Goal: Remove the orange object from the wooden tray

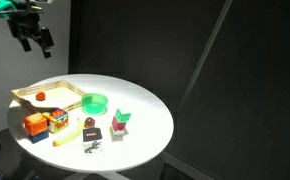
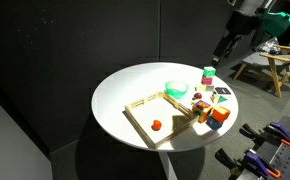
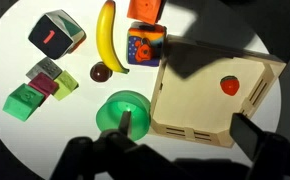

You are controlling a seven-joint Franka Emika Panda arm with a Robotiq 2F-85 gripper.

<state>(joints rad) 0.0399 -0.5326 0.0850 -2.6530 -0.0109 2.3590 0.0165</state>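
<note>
A small orange-red object lies inside the shallow wooden tray, near the middle. It shows in both exterior views, as does the tray, which sits on a round white table. My gripper hangs high above the table, open and empty. In the wrist view its two dark fingers frame the tray's near edge from far above.
Beside the tray are a green bowl, a banana, a dark round item, an orange cube, a dark cube and green and pink blocks. Dark walls stand on some sides of the table.
</note>
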